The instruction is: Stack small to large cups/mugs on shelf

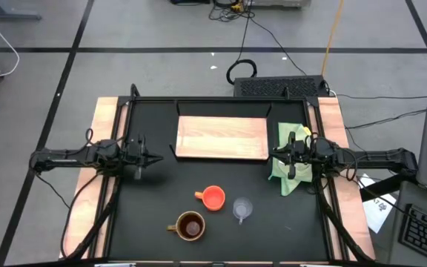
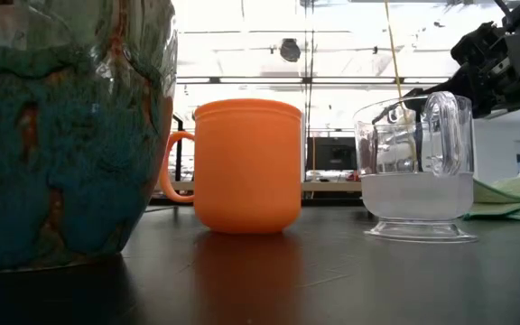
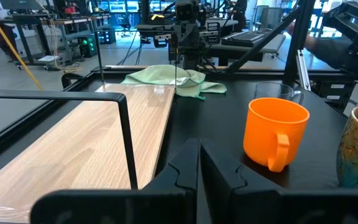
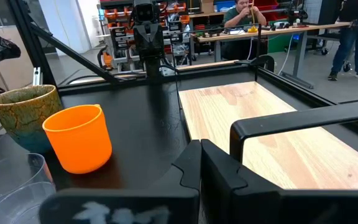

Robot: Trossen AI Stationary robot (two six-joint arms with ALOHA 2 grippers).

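High view puts our glass cup (image 1: 242, 208) on the black surface (image 1: 154, 193) below the shelf (image 1: 222, 137), nearer our right end effector (image 1: 282, 156), fingers together like the left end effector (image 1: 154, 157).

Count on the worktop (image 1: 154, 185):
- Cups/mugs: three — one clear glass cup (image 1: 242, 209), one orange handled cup (image 1: 212, 197), one brown handled mug (image 1: 189, 225).
- Shelf (image 1: 222, 137): one light-wood board.
- Green cloth (image 1: 288, 163): one.
- Arms: two, one hand each — left hand (image 1: 156, 157), right hand (image 1: 276, 153).
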